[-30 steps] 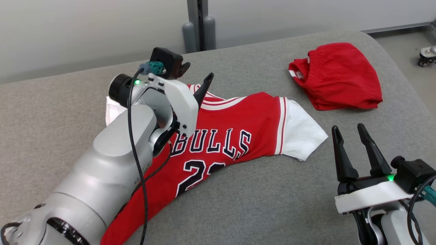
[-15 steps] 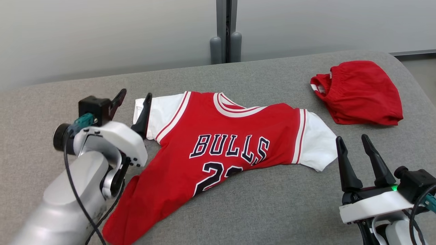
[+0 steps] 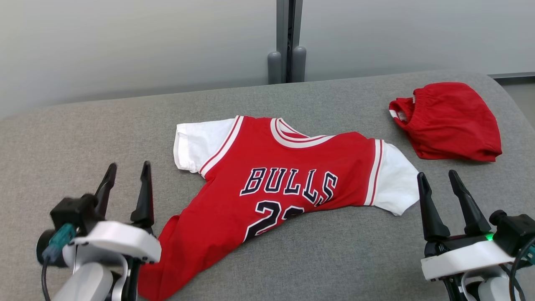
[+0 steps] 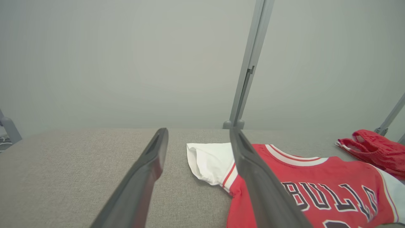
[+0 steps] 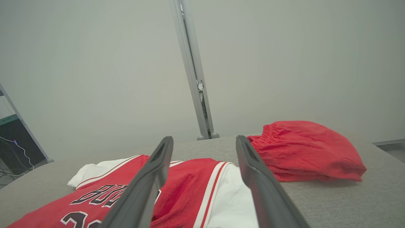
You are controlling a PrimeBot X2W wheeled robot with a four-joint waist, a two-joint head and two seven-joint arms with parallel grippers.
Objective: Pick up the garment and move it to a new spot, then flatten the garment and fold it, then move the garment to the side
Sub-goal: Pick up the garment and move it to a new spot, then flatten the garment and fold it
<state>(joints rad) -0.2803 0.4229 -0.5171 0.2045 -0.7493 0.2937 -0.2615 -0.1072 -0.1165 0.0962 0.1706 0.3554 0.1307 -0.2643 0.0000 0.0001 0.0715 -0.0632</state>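
Head view, left gripper [image 3: 128, 164], right gripper [image 3: 436, 172], spread, empty

1. Head camera: high up, looking forward and down across the counter [image 3: 342, 259].
2. Left wrist: low, skimming the counter, facing the wall [image 4: 126, 63].
3. Right wrist: same low angle; all three share the jersey [image 3: 288, 167].

Looks like a robot lab to me; plain grey partition panels [image 3: 125, 42] joined by a metal post [image 3: 286, 37] up top; grey fabric-covered table [image 3: 334, 259]; cabled equipment [image 5: 12, 142] far left.
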